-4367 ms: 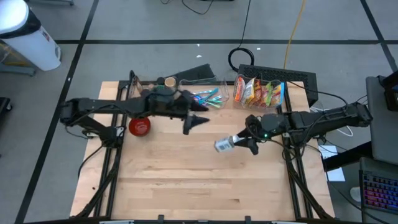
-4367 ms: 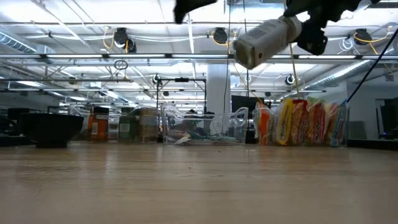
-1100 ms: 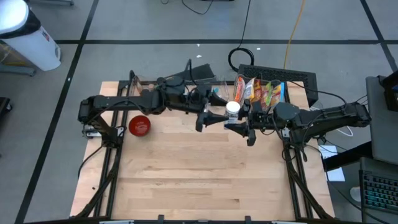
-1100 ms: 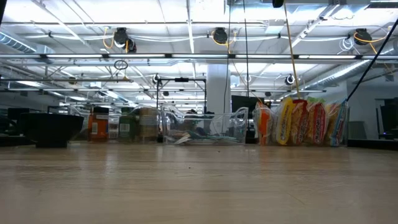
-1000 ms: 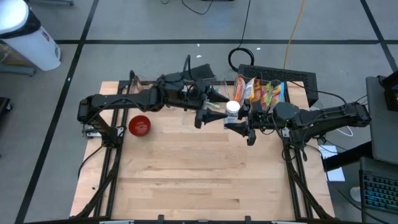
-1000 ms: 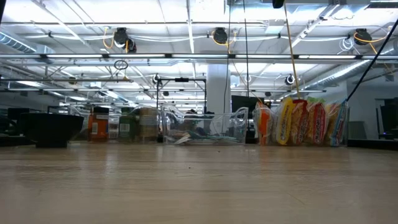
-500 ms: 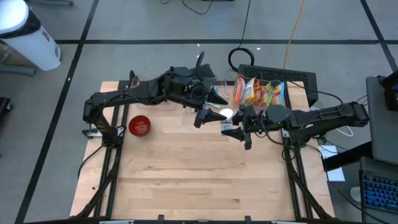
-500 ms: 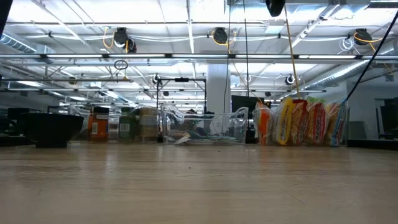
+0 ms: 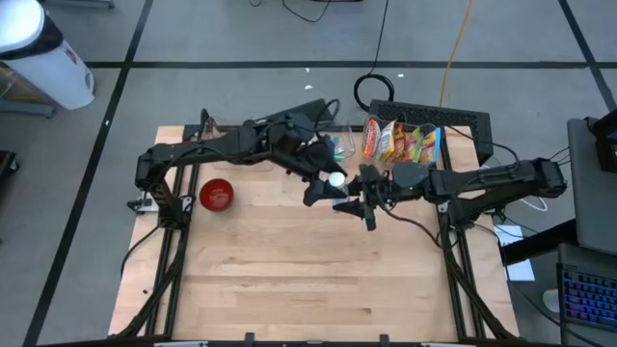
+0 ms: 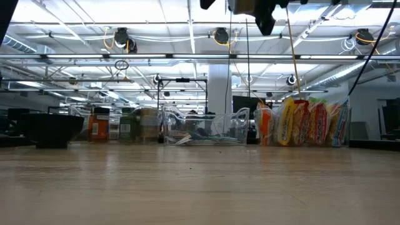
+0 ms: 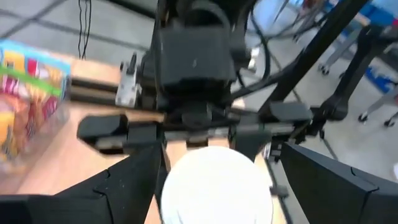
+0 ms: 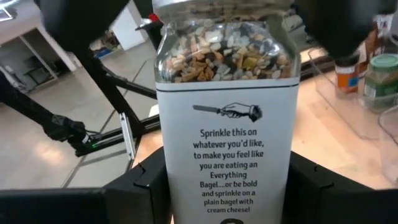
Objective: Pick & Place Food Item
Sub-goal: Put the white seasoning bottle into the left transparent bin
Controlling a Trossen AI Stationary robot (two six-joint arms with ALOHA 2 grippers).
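Two grippers meet in the middle of the high view, up in the air above the wooden table (image 9: 289, 280). The right gripper (image 9: 349, 203) squeezes the seasoning jar (image 9: 336, 180) by its lower part. The left gripper (image 9: 319, 188) has its fingers spread wide on both sides of the jar's white cap, not pinching it.

One seasoning jar (image 12: 225, 106), two grippers, left gripper (image 9: 318, 189) and right gripper (image 9: 353, 204), one red bowl (image 9: 215, 195), three clear bins (image 10: 203, 128), one row of snack bags (image 9: 402, 143), one wooden table (image 9: 308, 280).
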